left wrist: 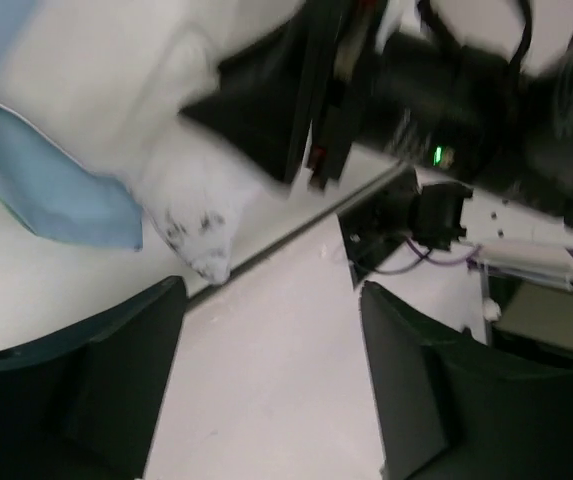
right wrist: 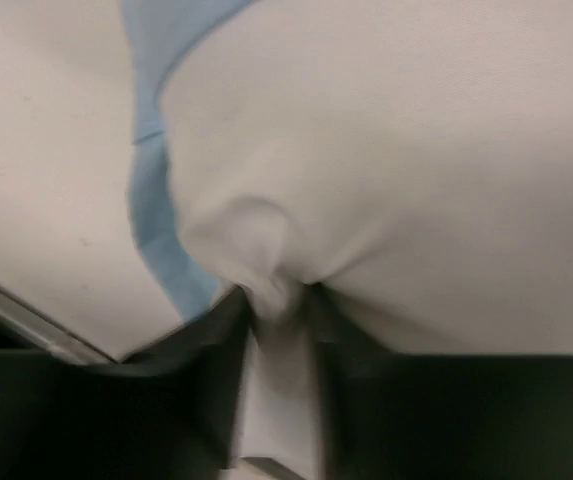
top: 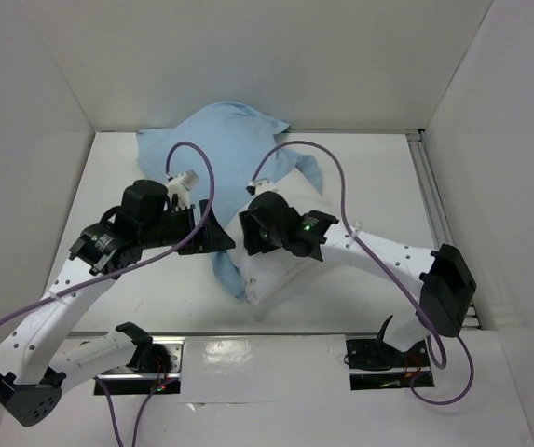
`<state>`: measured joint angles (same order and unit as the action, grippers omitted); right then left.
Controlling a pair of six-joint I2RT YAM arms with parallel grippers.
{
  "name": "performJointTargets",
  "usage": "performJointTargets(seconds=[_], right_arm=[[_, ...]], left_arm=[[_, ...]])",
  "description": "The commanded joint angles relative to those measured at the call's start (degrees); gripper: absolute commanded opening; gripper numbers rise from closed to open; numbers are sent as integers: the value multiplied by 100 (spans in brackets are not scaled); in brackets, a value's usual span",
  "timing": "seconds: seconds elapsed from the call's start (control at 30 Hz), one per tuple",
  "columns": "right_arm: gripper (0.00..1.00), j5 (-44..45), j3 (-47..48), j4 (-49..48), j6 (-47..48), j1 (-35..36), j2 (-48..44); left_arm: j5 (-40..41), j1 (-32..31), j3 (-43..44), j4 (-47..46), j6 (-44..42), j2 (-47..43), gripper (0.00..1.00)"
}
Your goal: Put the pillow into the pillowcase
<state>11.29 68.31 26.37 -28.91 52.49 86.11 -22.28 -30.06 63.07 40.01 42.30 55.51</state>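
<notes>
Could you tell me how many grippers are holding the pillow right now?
1. The right gripper pinches a fold of the pillow; the left gripper hangs open beside it, holding nothing.

The left arm angles its forearm inward. The left end effector has its fingers spread, with nothing between them. The right arm holds its elbow outboard and reaches left. The right end effector is pinched on a fold of the pillow.
</notes>
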Motion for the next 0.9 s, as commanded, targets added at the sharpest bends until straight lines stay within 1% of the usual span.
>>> performJointTargets(seconds=[0.0, 0.03, 0.07, 0.13, 0.2, 0.27, 0.3, 0.33, 0.37, 0.4, 0.43, 0.47, 0.5, 0.53, 0.57, 0.6, 0.63, 0.67, 0.7, 0.73, 0.8, 0.83, 0.87], right_arm=[[66, 257, 655, 68, 455, 428, 161], [72, 442, 770, 227, 456, 429, 161], [75, 610, 832, 333, 456, 498, 39], [83, 1181, 763, 386, 456, 438, -557], [88, 1646, 649, 439, 307, 245, -1189], [92, 1736, 648, 649, 158, -79, -1438], [93, 1736, 735, 1085, -17, -594, -1439], [94, 1736, 736, 1333, -149, -895, -1439], [94, 1623, 788, 1501, -290, -1168, -1439], [94, 1500, 684, 1616, -291, -1658, -1439], [94, 1073, 553, 1617, -361, -1889, -1578], [94, 781, 395, 1452, -361, -2118, -1692], [95, 474, 237, 1328, -361, -2599, -1807], [95, -208, -61, 1144, -422, -2856, -1999], [95, -511, -194, 1081, -501, -3085, -2071], [95, -792, -326, 1029, -502, -3296, -2132], [95, -1039, -589, 967, -563, -3620, -2246], [95, -1346, -696, 897, -564, -3736, -2299], [95, -1470, -801, 896, -616, -3929, -2352], [95, -1576, -959, 835, -616, -4009, -2414], [95, -1919, -1126, 835, -677, -4158, -2466], [95, -2077, -1214, 782, -765, -4272, -2467], [95, -2365, -1441, 677, -827, -4273, -2528]], left_arm=[[979, 124, 592, 710, -397, -31, 80], [1032, 124, 671, 710, -459, 30, 73], [1033, 124, 820, 710, -512, 83, 70], [1094, 124, 952, 710, -601, 336, 66], [1156, 124, 1023, 763, -548, 496, 68], [1313, 124, 1023, 658, -469, 645, 75], [1549, 176, 1119, 657, -469, 855, 80], [1621, 176, 1216, 605, -469, 1013, 80], [1622, 176, 1321, 465, -651, 1180, 80], [1691, 176, 1679, 464, -740, 1643, 78], [1805, 124, 1909, 464, -915, 1900, 77], [1806, 124, 2137, 525, -917, 2164, 77], [2146, 45, 2688, 639, -987, 2436, 77], [2306, -60, 2963, 718, -1066, 2935, 77], [2560, -148, 3209, 849, -1206, 3166, 78], [3084, -262, 3421, 851, -1346, 3377, 78], [3281, -463, 3779, 903, -1496, 3571, 80], [3518, -561, 3957, 956, -1628, 3964, 81], [4095, -684, 4246, 1026, -1794, 4142, 82], [4292, -903, 4318, 1026, -1926, 4292, 82], [4687, -1071, 4442, 1026, -2129, 4651, 84], [5063, -1150, 4555, 1026, -2217, 4749, 84], [5198, -1229, 4556, 1026, -2322, 4837, 84]])
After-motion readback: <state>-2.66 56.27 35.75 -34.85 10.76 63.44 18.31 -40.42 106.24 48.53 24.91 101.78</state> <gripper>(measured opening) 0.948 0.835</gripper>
